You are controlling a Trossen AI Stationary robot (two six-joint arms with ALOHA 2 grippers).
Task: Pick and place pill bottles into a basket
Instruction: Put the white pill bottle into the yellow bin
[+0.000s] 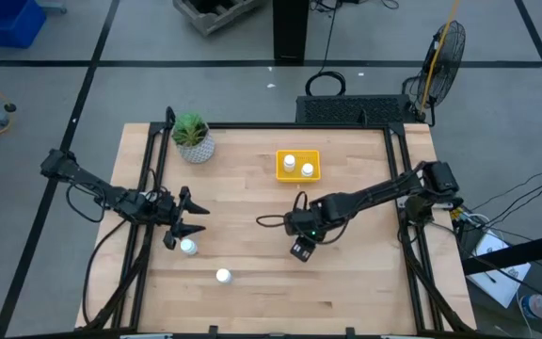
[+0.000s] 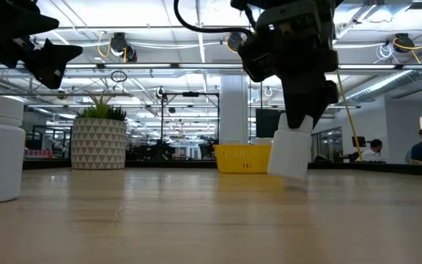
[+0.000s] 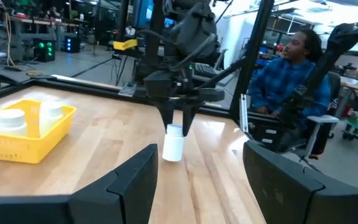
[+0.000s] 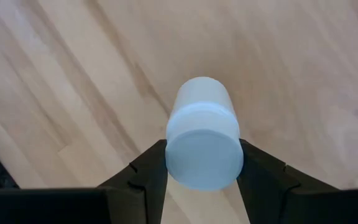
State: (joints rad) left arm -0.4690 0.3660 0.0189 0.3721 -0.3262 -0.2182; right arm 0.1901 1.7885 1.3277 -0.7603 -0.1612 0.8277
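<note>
My right gripper [image 4: 202,171] is shut on a small white pill bottle [image 4: 202,118] near the table's middle; it also shows in the low view [image 2: 291,152] and the left wrist view [image 3: 173,143]. My left gripper [image 1: 194,218] is open and empty at the table's left, above and beside a standing pill bottle [image 1: 188,247]. Another bottle [image 1: 222,276] stands nearer the front edge. The yellow basket [image 1: 279,166] sits at the far middle with two bottles [image 1: 290,162] upright in it. My right gripper pinches the bottle's cap end [image 4: 174,152] between its two fingers, one on either side of it. The fingers [image 3: 166,115] come from above, pointing down. The bottle hangs below them, slightly tilted, its base [image 2: 284,170] just clear of the table.
A white pot with a green plant [image 1: 193,139] stands at the far left corner. Black rails [image 1: 149,188] run along the table's left and right sides. A person in a blue shirt [image 3: 288,81] sits beyond the table.
</note>
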